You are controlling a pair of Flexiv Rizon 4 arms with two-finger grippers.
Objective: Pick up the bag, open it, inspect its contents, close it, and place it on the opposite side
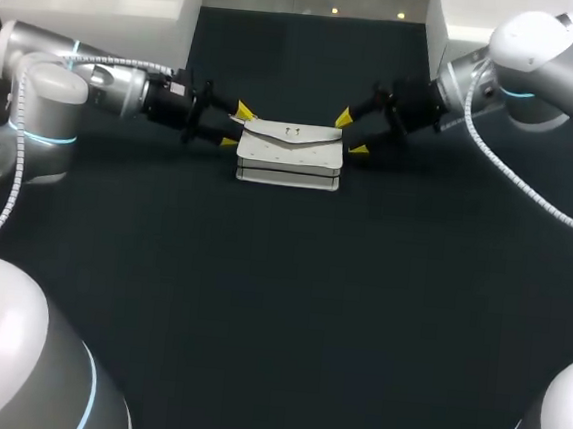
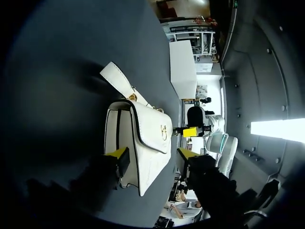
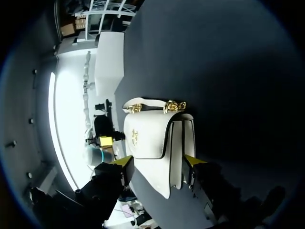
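Bag (image 1: 290,155): resting at far centre of table (image 1: 258,312), flap closed. Flanking its ends with left gripper (image 1: 237,127) and right gripper (image 1: 351,134), fingers spread, grasping nothing. Judging pickup not yet begun; leaving opening, inspection, closing and transfer outstanding.

No legible text, labels or numbers, white bag (image 1: 290,155) carries only a small gold emblem (image 2: 163,132)

flap (image 1: 313,139) on the bag (image 1: 289,160) is down, so the inside is hidden. clasp (image 1: 293,132) is too tiny to make out from the head view, and the left hand (image 2: 153,155) covers a bit of the bag's near end.
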